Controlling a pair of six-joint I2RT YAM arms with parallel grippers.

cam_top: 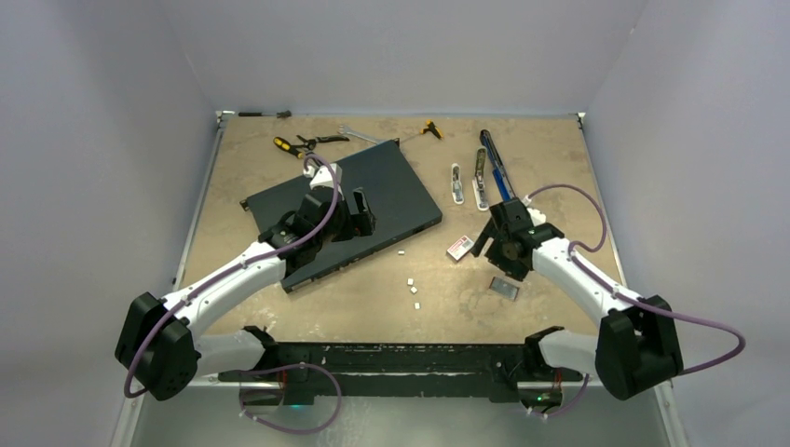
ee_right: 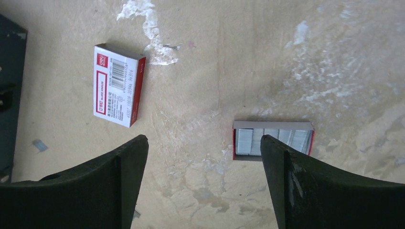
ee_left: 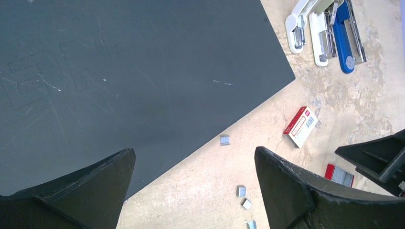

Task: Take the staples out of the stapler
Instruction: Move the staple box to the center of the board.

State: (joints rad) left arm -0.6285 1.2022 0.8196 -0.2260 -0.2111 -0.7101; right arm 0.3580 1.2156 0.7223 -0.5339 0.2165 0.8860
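While both pairs of fingers stand spread apart with nothing between them, the small silver-grey blocks of loose staples [ee_left: 225, 140] lie scattered on the tan tabletop [ee_left: 200, 191]. They sit just off the corner edge of the dark grey flat board [ee_left: 119, 71], below the left gripper [ee_left: 194, 152]. The blue-and-white stapler [ee_left: 341, 33] lies opened out, well apart from them. The right gripper [ee_right: 204, 139] hangs between a red-and-white printed box [ee_right: 118, 85] and a red open tray of staple strips [ee_right: 273, 140].
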